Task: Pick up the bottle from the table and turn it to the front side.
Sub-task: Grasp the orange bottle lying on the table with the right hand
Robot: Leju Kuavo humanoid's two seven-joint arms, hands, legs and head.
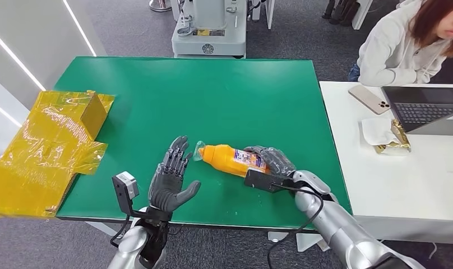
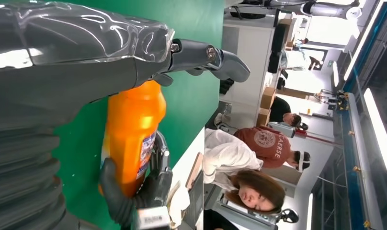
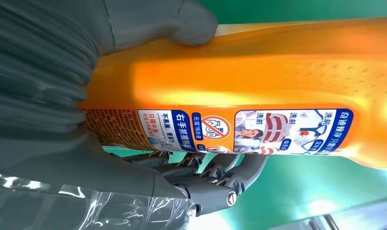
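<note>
- My left hand is raised well above the near part of the green table, palm upright, fingers spread wide, holding nothing. It sits just beside the cap end of the bottle, apart from it.
- My right hand grips the bottle at its base end; fingers wrap over the top, and in the right wrist view the thumb presses one side while darker fingers curl along the label side.
- The bottle is orange with a clear cap, lying on its side near the table's front centre, cap pointing toward my left hand. Label with blue border and a red prohibition mark faces sideways.
- Left of the table, a yellow-wrapped box overhangs the edge.
- To the right, a white table carries a laptop, a phone and a gold-wrapped packet.
- A person in a light hoodie leans over the white table's far side.
- Beyond the green table, a grey machine base stands on the floor.
</note>
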